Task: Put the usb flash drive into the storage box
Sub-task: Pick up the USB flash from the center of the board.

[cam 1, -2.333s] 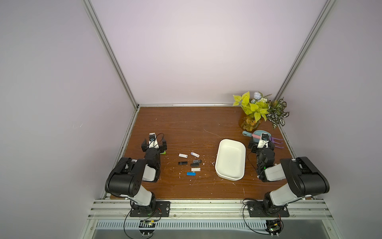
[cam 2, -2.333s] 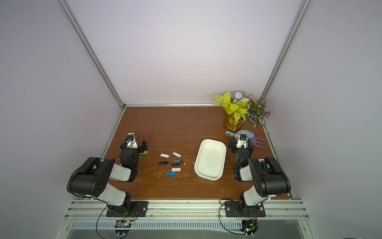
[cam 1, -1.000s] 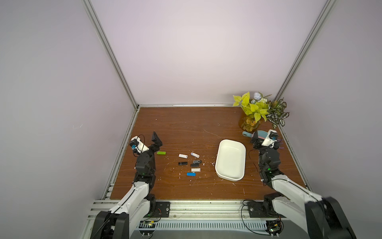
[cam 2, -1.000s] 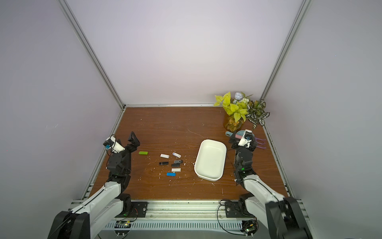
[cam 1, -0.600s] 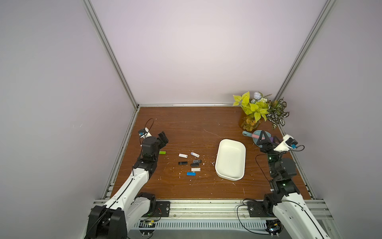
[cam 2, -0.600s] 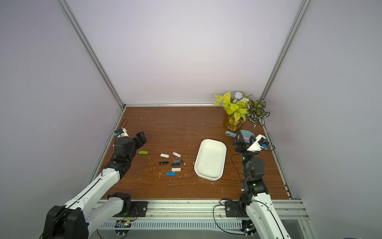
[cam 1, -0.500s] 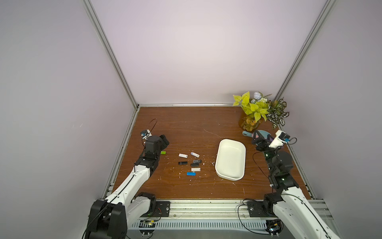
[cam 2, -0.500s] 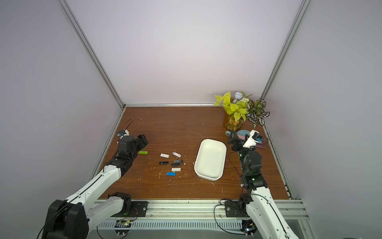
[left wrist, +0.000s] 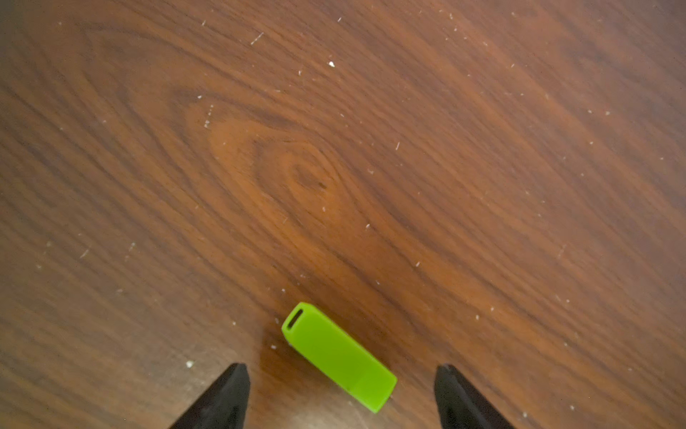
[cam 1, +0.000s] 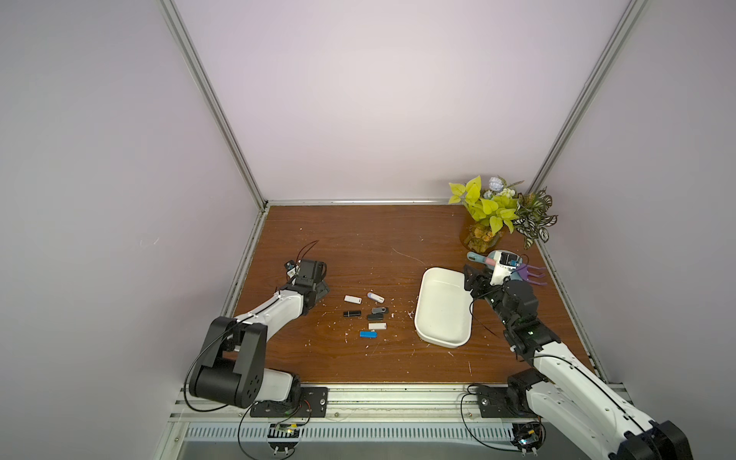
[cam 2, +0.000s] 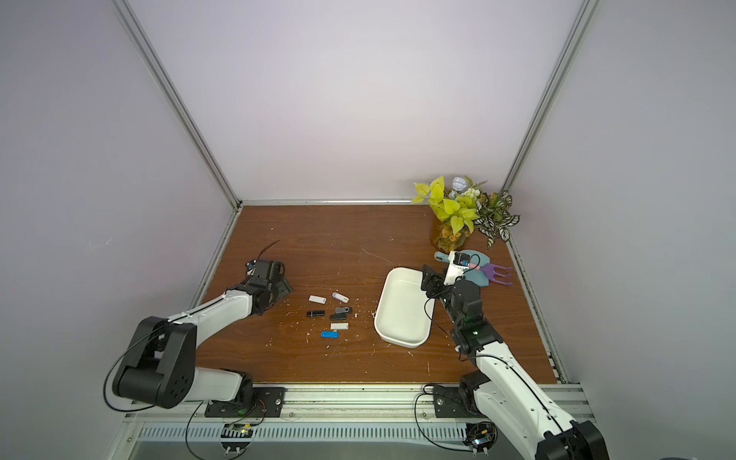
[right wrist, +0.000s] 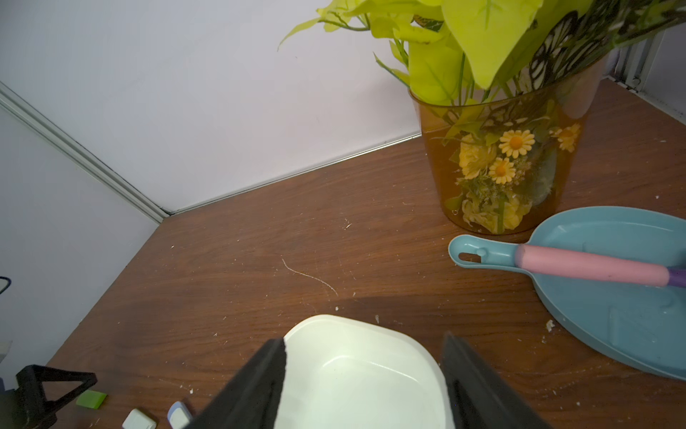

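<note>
Glossy plastic storage box (cam 1: 442,314), wood-grain table (cam 1: 358,239) (speckled)

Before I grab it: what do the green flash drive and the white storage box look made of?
The green flash drive: likely matte opaque plastic; even colour, rounded moulded edges, slot at one end. The storage box: probably glossy white plastic; soft highlights on smooth, rounded walls.
</note>
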